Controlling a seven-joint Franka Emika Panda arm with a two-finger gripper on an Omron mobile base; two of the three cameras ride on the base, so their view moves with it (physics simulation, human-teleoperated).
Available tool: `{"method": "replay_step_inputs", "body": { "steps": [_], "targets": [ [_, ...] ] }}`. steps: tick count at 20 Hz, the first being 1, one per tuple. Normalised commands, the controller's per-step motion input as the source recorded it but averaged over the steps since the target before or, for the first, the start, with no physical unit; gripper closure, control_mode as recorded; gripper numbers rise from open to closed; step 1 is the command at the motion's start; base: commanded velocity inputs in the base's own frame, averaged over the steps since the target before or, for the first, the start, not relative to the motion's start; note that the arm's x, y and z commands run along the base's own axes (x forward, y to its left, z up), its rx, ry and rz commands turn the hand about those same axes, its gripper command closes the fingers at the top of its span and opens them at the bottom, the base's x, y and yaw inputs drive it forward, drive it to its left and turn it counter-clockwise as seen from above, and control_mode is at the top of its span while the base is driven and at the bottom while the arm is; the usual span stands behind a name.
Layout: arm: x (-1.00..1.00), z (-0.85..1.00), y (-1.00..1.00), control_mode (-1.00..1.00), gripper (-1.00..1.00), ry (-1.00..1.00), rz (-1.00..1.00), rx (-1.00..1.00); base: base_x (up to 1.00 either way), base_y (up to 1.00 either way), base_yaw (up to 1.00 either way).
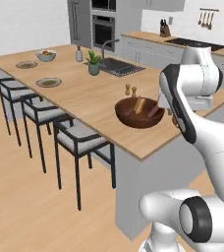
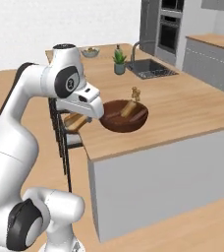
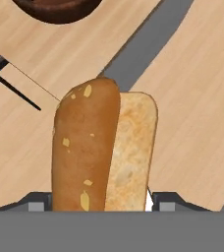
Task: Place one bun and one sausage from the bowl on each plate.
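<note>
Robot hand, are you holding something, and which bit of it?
Yes, the gripper is holding a bun by one end, with the rest sticking out in front of it.

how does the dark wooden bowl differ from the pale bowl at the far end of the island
The wide dark reddish-brown wooden bowl sits near the island's close end; the small pale grey-white bowl sits at the far corner. The wooden one is much larger and holds long bun-like pieces; the pale one holds small colourful items. Both are round, upright and rest on the wooden countertop.
</note>
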Motion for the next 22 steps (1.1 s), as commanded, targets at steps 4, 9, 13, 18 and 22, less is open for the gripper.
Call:
{"method": "replay_step_inputs", "body": {
  "steps": [4,9,13,18,22],
  "targets": [
    [0.0,0.0,0.0,1.0,1.0,0.0,0.0,0.0,0.29,1.0,-0.46],
    [0.0,0.0,0.0,1.0,1.0,0.0,0.0,0.0,0.3,1.0,-0.44],
    [0.0,0.0,0.0,1.0,1.0,0.0,0.0,0.0,0.3,1.0,-0.44],
    [0.0,0.0,0.0,1.0,1.0,0.0,0.0,0.0,0.27,1.0,-0.39],
    [0.0,0.0,0.0,1.0,1.0,0.0,0.0,0.0,0.16,1.0,-0.31]
  ]
}}
